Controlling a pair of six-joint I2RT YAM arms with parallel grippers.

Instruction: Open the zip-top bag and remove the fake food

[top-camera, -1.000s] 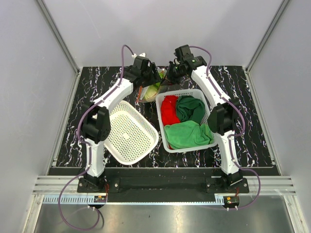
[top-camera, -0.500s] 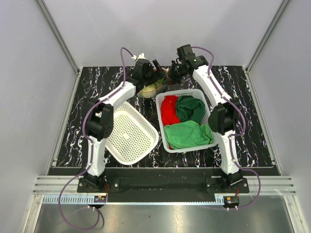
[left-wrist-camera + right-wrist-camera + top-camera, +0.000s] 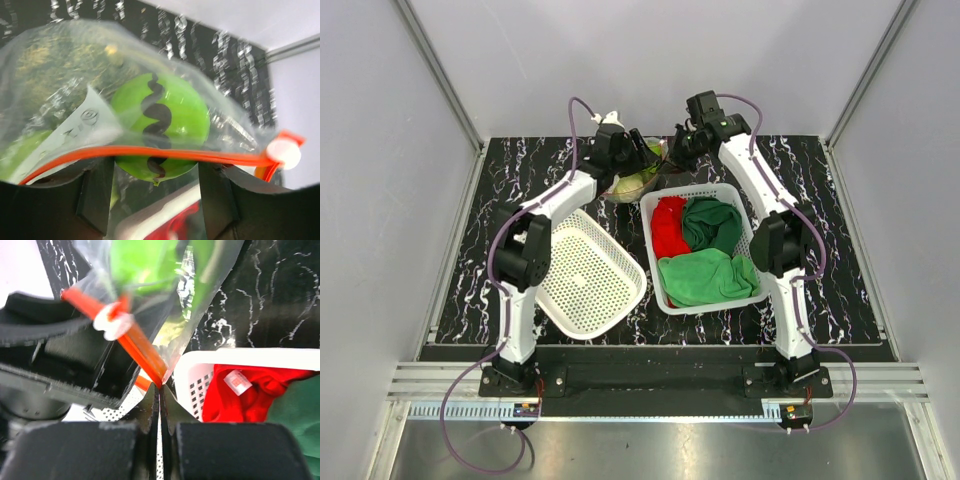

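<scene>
The zip-top bag (image 3: 636, 181) hangs between my two grippers at the back of the table. In the left wrist view the clear bag (image 3: 60, 85) fills the frame, with its red-orange zip strip (image 3: 150, 151) and white slider (image 3: 283, 153). A bright green ball with a black squiggle (image 3: 162, 125) sits inside it, beside a duller leafy piece (image 3: 45, 60). My left gripper (image 3: 156, 169) (image 3: 640, 152) is closed around the green ball, its fingers standing wide apart just behind the zip strip. My right gripper (image 3: 160, 390) (image 3: 672, 150) is shut on the end of the zip strip (image 3: 142, 352), below the slider (image 3: 117, 322).
A white basket (image 3: 695, 190) holding a red cloth (image 3: 668, 225) and green cloths (image 3: 708, 275) stands just in front of the bag; its rim (image 3: 200, 365) shows in the right wrist view. A second white basket (image 3: 582, 272) lies tilted at the left. Grey walls enclose the table.
My left gripper has turned. The bag has stayed in about the same place between them. The right gripper has kept its hold.
</scene>
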